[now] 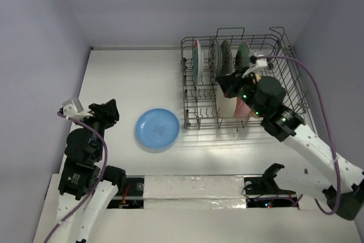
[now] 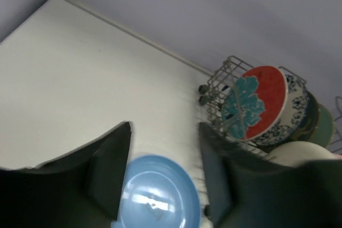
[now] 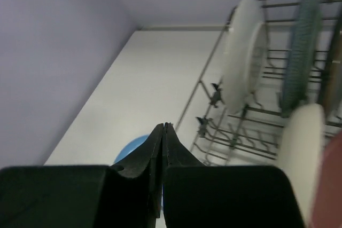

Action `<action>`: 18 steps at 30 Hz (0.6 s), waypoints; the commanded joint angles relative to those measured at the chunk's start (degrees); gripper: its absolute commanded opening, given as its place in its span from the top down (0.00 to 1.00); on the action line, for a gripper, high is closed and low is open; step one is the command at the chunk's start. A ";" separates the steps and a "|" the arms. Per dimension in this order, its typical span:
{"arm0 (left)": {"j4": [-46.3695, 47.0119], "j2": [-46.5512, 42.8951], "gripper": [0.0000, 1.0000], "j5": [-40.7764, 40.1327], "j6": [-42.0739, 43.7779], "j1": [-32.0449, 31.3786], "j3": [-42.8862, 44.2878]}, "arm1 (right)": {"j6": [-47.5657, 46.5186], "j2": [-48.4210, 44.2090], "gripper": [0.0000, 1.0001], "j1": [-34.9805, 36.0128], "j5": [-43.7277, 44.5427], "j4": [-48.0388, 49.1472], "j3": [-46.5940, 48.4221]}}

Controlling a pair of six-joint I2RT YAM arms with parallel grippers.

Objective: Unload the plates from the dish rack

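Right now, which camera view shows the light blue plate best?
The top external view: the light blue plate lies whole and unhidden. The left wrist view crops the plate below; the right wrist view shows only a sliver behind the right claw.

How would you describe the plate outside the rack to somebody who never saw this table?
Find the grey wire dish rack at the far right of the white table. Just left of its near corner, one plate lies on the table. It is light blue and flat, while the other plates stand on edge inside the rack.
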 commanded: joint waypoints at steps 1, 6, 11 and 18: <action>3.39 0.65 0.60 2.98 1.14 -0.52 -0.64 | -0.28 -3.55 0.97 -5.22 -0.63 -5.41 -3.18; 3.91 0.74 0.95 6.06 2.81 -0.52 -0.99 | -0.90 -6.38 0.68 -18.65 -6.33 -9.30 -5.72; 4.09 0.91 0.86 6.94 2.90 -0.52 -1.17 | -0.28 -4.36 0.38 -24.13 -10.03 -8.16 -8.10; 4.00 0.74 0.71 6.94 2.99 -0.52 -1.17 | 2.00 1.09 0.45 -24.75 -19.34 -1.05 -12.41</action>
